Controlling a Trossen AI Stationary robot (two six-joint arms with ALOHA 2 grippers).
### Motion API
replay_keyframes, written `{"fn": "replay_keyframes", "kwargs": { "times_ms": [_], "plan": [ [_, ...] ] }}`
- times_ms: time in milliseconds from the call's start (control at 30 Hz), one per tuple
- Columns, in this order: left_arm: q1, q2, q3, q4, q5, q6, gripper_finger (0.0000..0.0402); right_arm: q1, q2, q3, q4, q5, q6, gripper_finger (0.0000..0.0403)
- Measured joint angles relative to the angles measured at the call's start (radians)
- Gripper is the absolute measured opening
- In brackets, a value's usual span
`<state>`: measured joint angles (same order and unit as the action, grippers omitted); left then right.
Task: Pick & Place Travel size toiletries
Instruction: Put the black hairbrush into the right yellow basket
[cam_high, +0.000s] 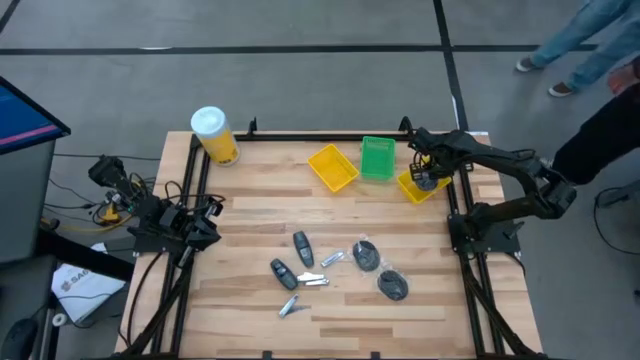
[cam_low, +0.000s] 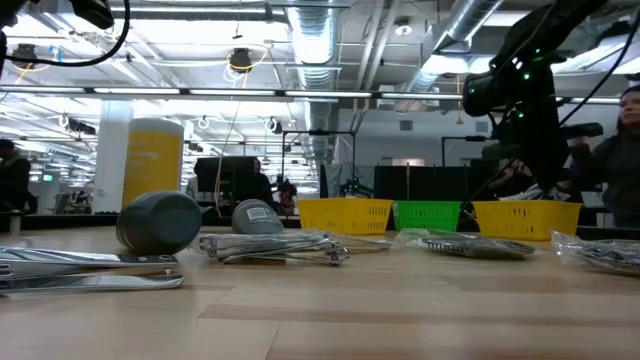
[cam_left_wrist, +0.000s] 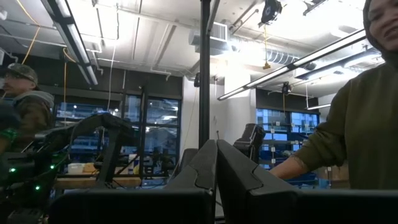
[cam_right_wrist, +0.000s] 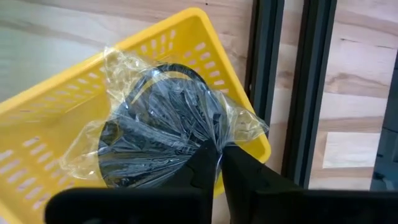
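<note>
Holding wrapped disc (cam_right_wrist: 158, 134) over yellow tray (cam_right_wrist: 62, 118), right end effector (cam_right_wrist: 219, 163)

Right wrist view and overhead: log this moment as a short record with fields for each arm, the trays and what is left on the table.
right gripper: over the yellow tray at the table's right edge, fingers pinching the clear wrap of a dark round disc that hangs in that tray
left gripper: parked over the table's left edge, fingers shut, holding nothing
other trays: second yellow tray and green tray along the far edge
left on table: two dark oblong pieces, silver clippers, two wrapped discs
</note>
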<state>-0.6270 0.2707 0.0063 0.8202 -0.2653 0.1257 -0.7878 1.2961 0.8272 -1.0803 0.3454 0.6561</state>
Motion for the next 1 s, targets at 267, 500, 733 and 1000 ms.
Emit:
{"fn": "replay_keyframes", "kwargs": {
  "times_ms": [267,500,733,1000],
  "plan": [
    [0.0,0.0,0.0,0.0,0.0,-0.003,0.0,0.0,0.0,0.0,0.004,0.0,-0.001,0.0065],
    [0.0,0.0,0.0,0.0,0.0,-0.003,0.0,0.001,-0.001,0.0,0.004,-0.001,-0.031,0.0139],
    [0.0,0.0,0.0,0.0,0.0,-0.003,0.0,0.02,-0.04,0.085,-0.051,-0.005,-0.126,0.0207],
    [0.0,0.0,0.0,0.0,0.004,-0.002,0.0,0.063,-0.139,0.237,-0.122,-0.046,-0.133,0.0219]
  ]
}}
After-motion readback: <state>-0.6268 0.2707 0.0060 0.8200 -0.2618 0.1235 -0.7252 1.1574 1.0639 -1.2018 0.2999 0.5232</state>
